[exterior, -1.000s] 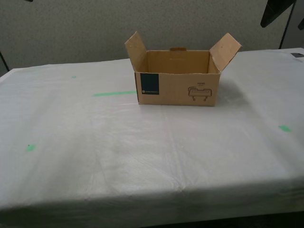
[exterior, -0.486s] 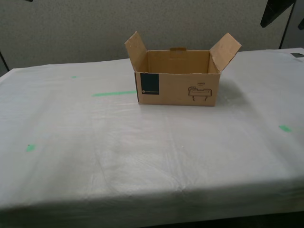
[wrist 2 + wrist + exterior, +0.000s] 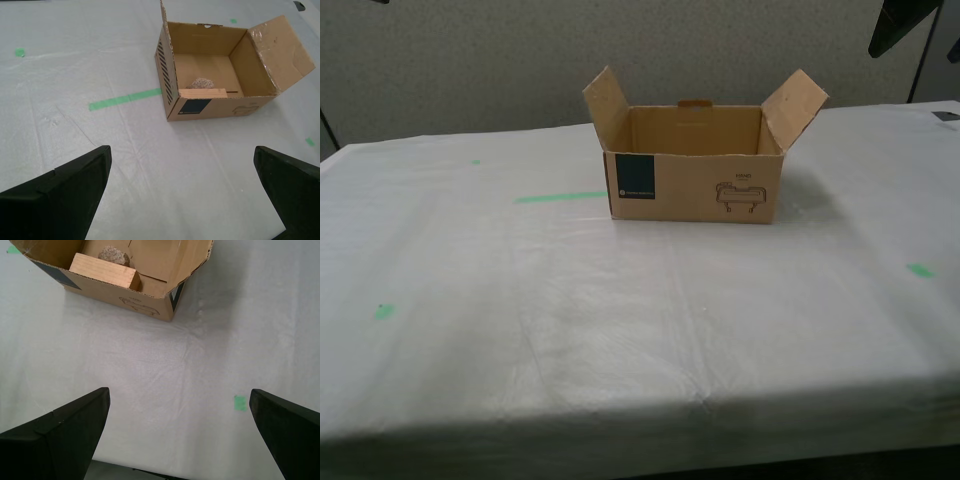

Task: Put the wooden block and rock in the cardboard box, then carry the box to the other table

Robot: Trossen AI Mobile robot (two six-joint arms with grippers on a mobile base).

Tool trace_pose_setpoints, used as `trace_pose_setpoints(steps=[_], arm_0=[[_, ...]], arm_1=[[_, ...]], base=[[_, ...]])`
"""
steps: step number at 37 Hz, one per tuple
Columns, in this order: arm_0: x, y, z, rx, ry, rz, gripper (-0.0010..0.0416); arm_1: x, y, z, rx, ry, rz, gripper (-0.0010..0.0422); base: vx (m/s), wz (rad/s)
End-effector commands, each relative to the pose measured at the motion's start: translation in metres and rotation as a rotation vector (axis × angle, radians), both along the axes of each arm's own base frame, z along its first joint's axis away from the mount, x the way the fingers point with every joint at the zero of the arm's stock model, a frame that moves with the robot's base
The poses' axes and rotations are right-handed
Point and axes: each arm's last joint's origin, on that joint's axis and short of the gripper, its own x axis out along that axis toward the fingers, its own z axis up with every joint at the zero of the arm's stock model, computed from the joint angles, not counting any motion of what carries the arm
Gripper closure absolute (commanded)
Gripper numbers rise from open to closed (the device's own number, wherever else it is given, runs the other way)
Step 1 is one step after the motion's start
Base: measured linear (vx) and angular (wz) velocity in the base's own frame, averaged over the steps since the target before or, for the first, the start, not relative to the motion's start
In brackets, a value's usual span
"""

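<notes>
Wrinkled white sheeting covers the table (image 3: 620,330), which fills the exterior view under a grey speckled wall (image 3: 470,60). From that view's left come a small green mark (image 3: 384,311), a longer green strip (image 3: 560,197), then the box (image 3: 695,185) standing open toward the far edge, flaps raised at either end, teal label (image 3: 634,178) and line drawing facing the camera, and a last green mark (image 3: 920,270) at the right. A dark shape at the top right corner may be part of an arm; I cannot tell which.

The exterior view shows only the box's bare back wall inside. The wrist views look down into it: the block (image 3: 104,271) lies along the front wall, with the rock (image 3: 114,255) just behind it on the floor of the box, seemingly touching it.

My first gripper (image 3: 192,432) hangs above bare sheeting, fingers spread wide and holding nothing. My second gripper (image 3: 192,192) is likewise wide apart and empty, well clear of the box.
</notes>
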Motion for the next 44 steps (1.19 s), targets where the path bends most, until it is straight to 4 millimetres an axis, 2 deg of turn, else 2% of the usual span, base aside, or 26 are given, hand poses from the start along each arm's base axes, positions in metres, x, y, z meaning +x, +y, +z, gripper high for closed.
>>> trace_pose_setpoints(steps=[1,44], arm_0=[[0.0001,-0.0001,0.0001,-0.002,-0.001,-0.005,0.0016],[0.0001,-0.0002,0.0001,-0.002,-0.001,-0.005,0.0016]], arm_1=[[0.0001,0.0000,0.0004,-0.003,-0.001,0.000,0.0023],[0.0001,0.0000,0.0004,-0.003,-0.001,0.000,0.0023]], base=[[0.000,0.000],[0.000,0.000]])
